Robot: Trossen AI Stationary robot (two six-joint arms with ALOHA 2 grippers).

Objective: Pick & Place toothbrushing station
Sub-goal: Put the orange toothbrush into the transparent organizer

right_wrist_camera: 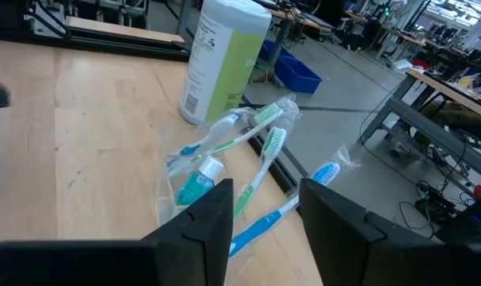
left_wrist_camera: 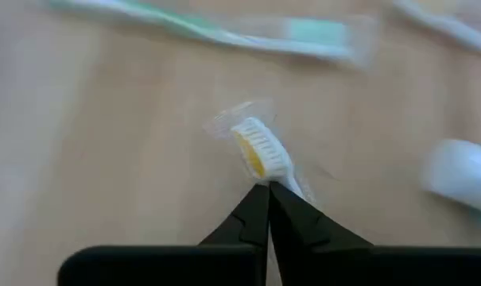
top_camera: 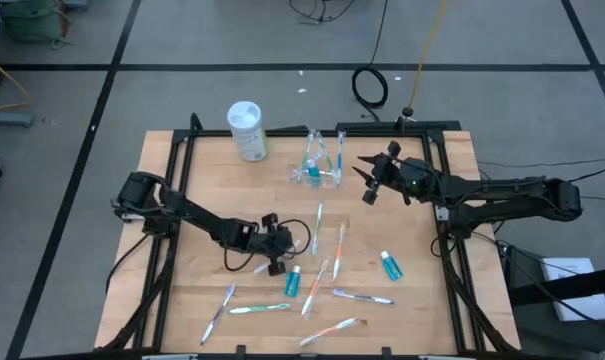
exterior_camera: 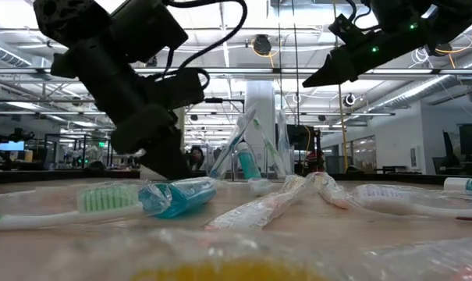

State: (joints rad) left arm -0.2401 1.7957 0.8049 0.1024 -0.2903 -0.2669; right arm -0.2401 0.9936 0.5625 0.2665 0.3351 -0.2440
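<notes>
The clear cup (top_camera: 317,172) stands at the table's far middle. It holds a few toothbrushes and a blue toothpaste tube, and it also shows in the right wrist view (right_wrist_camera: 194,187). Several wrapped toothbrushes (top_camera: 317,228) and two blue tubes (top_camera: 292,281) (top_camera: 390,265) lie on the table. My left gripper (top_camera: 275,262) is low over the table's middle, shut on a wrapped toothbrush with a yellow-and-white head (left_wrist_camera: 257,151). My right gripper (top_camera: 365,182) is open and empty, raised just right of the cup. My left gripper pinches the wrapped toothbrush at its neck (left_wrist_camera: 278,179), just behind the head, between its two fingertips. The fingers point down at the table. The head sticks out past the fingertips. The handle is hidden behind the fingers, and I cannot tell whether the brush is clear of the table.
A white canister (top_camera: 247,130) with a green label stands at the far left of the cup. A green-headed toothbrush (exterior_camera: 103,199) and a blue tube (exterior_camera: 177,197) lie close to my left gripper. More toothbrushes (top_camera: 327,328) lie toward the near edge.
</notes>
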